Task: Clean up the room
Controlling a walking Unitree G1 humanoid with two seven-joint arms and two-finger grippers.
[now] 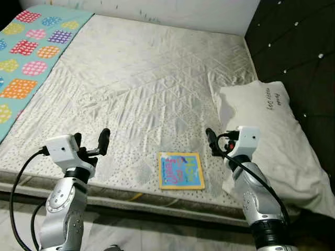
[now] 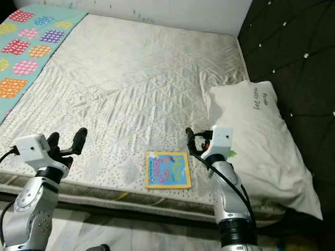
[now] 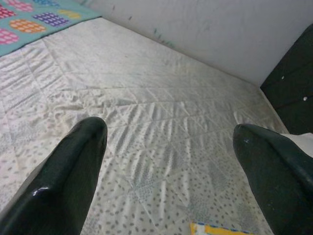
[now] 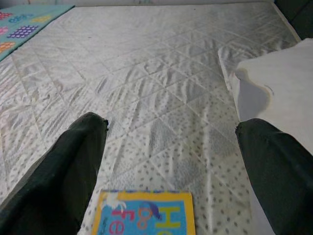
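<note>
Both grippers, left [image 1: 91, 142] and right [image 1: 217, 140], hover with fingers apart over the bed's [image 1: 141, 78] near edge, a book [image 1: 181, 170] flat between them, a pillow [image 1: 267, 136] beyond right, perhaps a patterned blanket [image 1: 31, 47] far left.

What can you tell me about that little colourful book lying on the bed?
The thin, square picture book with a yellow border and light blue cover lies flat, face up, on the white quilted mattress close to its near edge. Large colourful letters and a small cartoon figure are printed on the cover; the words are too small to read. It looks closed and undamaged. Nothing rests on it, and only the mattress touches it.
</note>
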